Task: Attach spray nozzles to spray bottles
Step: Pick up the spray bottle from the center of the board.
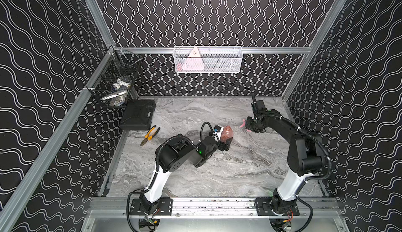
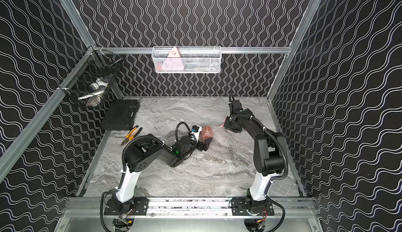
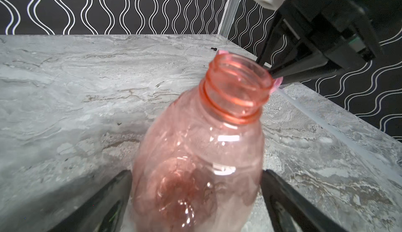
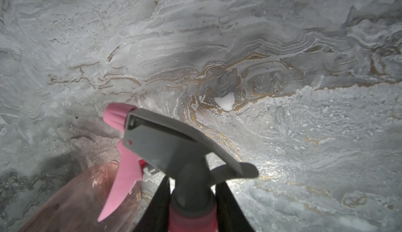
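Right gripper (image 4: 192, 184) jaws are seen clamped on the neck of the spray nozzle (image 4: 171, 146), which is held over the marble table (image 1: 239, 176) just beside the open mouth of the spray bottle (image 3: 195, 154). Left gripper (image 3: 195, 173) fingers are set wide at either side of the bottle's tilted body near the table's middle; whether it is squeezed cannot be told.

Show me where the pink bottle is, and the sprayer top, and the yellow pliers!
pink bottle (image 3: 195, 154): left wrist view, on its round see-through belly.
sprayer top (image 4: 165, 141): right wrist view, on its grey head.
pliers (image 1: 149, 134): in a top view, on a yellow handle.
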